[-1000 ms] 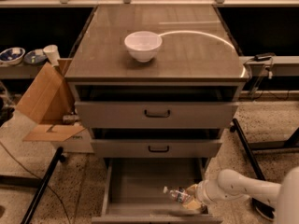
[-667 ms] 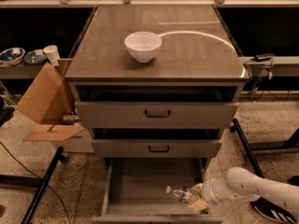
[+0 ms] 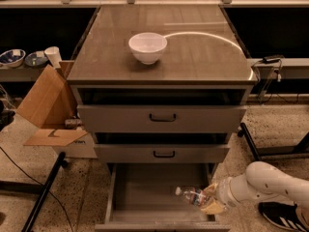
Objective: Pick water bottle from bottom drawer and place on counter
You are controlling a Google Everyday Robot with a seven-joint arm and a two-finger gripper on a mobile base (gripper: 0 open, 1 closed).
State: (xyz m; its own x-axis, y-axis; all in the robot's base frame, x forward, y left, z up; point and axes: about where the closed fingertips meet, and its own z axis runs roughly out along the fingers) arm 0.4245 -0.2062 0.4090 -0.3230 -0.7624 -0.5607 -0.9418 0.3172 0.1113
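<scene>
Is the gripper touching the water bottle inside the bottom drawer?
Touching. Camera view: the gripper, at the right of the bottom drawer, clasps the water bottle with no gap.

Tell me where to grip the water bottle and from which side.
I would grip the water bottle across its body near the base, coming from the view's right: it is held on its side, lifted off the bottom drawer's floor, cap pointing left, base toward the gripper, which is at that end.

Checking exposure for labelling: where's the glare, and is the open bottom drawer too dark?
Camera view: a curved glare streak crosses the counter right of the white bowl; the bottom drawer is dim, yet the water bottle shows clearly, gripped by the tool at the drawer's right side.
</scene>
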